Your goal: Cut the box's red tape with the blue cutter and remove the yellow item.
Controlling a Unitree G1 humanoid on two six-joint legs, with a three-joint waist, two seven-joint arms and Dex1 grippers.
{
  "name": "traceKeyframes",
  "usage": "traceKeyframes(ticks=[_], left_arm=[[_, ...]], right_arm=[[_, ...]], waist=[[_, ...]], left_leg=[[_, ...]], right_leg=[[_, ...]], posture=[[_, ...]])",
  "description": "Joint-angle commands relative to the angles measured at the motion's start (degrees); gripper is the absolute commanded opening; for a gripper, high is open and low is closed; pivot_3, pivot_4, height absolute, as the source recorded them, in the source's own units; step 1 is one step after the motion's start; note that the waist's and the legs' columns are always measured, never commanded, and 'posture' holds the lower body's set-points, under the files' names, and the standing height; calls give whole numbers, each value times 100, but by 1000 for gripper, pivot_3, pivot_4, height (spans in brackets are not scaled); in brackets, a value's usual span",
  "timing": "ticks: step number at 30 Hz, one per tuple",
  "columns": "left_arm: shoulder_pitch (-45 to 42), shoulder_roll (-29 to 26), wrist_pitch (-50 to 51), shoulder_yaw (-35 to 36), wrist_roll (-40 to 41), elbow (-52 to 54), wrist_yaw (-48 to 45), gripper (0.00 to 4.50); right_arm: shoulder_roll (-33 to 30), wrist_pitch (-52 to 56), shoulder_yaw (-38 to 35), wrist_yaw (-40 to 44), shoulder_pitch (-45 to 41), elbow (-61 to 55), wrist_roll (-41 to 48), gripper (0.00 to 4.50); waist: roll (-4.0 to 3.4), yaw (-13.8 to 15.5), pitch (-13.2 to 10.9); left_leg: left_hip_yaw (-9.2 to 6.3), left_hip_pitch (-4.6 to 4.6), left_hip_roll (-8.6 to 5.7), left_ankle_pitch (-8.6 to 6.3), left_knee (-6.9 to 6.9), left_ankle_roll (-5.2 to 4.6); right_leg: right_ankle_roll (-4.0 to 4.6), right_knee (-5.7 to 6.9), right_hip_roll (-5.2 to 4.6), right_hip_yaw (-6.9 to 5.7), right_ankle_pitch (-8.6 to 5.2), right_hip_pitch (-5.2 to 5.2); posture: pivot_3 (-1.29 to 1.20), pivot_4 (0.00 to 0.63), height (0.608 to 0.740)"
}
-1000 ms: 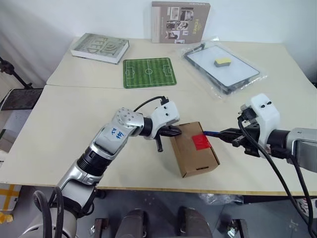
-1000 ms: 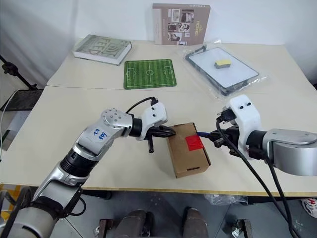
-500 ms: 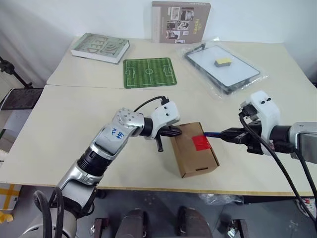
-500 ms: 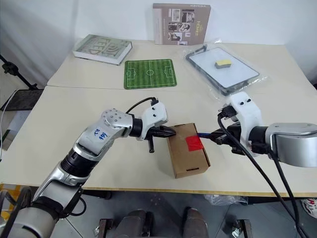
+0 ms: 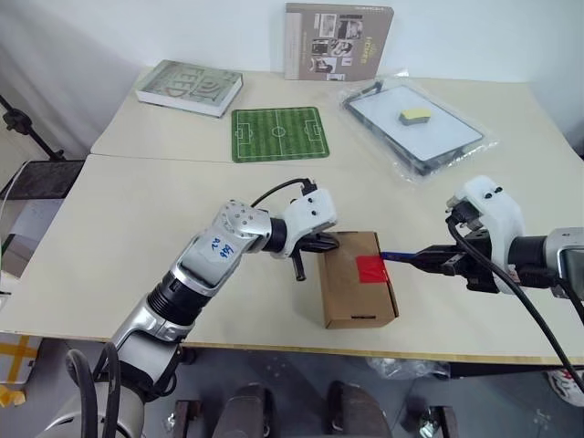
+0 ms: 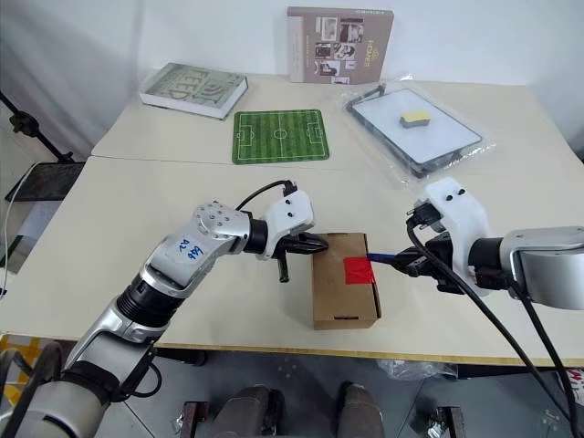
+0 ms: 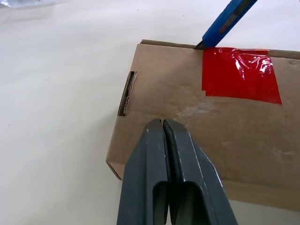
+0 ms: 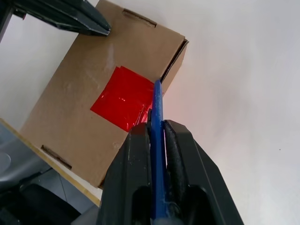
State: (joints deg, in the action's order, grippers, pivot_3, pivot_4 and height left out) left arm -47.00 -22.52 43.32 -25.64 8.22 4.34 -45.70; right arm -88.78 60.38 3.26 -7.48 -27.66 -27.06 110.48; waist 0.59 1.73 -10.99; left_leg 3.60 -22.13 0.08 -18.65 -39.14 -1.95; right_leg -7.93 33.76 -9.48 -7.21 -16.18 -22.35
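Left eye view first: the box point(image 5: 358, 290) lies flat on the counter point(image 5: 137, 219), near its front edge, with the left hand point(image 5: 321, 243) on one side and the right hand point(image 5: 436, 259) on the other. The left hand is clenched, fingers pressed together on nothing, its tips at the box's near long edge (touching or just short of it, I cannot tell which). From the left wrist view those shut tips sit over the brown top face, the red tape point(image 7: 240, 74) just beyond them on the far edge.

The right hand grips the blue cutter point(image 8: 157, 136) between its two fingers, the slim blue body running straight out ahead of the fingertips. Its dark tip meets the box's edge right at the corner of the red tape, where the flap gapes slightly.

Well beyond both hands, at the back of the counter, sit a green football-pitch mat point(image 5: 277, 133), a book point(image 5: 189, 87), an upright grey carton point(image 5: 338, 41) and a bagged tray carrying a yellow sponge point(image 5: 412, 114).
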Motion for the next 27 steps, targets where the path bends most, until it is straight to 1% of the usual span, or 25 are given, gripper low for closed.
traceKeyframes(ticks=[1,7,12,18,27], left_arm=[[199,-60,366,-481,-334,-215,16,63],[155,-129,314,-650,-350,-29,-320,63],[179,-172,86,-800,-591,-180,-374,63],[168,-90,23,-761,-699,-289,-330,63],[202,-59,-22,-794,-801,-311,-284,63]], right_arm=[[45,102,347,95,25,-263,252,141],[160,29,505,-61,-111,-276,252,141],[57,24,537,210,-76,-365,252,141],[-201,-28,589,624,150,-519,252,141],[-414,-411,550,946,702,-693,252,141]], waist=[[9,-2,14],[21,-12,31],[19,-16,47],[16,-7,52],[3,-6,85]], left_leg=[[-1,0,0,0,0,0],[-4,-1,5,-3,0,4],[-4,-1,8,-7,0,2],[-4,-2,7,-9,0,-1],[-18,1,12,-16,0,0]], right_leg=[[0,-1,0,-1,0,1],[1,-8,0,-3,0,1],[2,-12,0,-5,0,2],[2,-14,-1,-7,0,2],[2,-32,-2,-23,0,22]], posture=[[0,150,740],[0,150,740],[0,150,740],[0,150,740],[0,150,740]])
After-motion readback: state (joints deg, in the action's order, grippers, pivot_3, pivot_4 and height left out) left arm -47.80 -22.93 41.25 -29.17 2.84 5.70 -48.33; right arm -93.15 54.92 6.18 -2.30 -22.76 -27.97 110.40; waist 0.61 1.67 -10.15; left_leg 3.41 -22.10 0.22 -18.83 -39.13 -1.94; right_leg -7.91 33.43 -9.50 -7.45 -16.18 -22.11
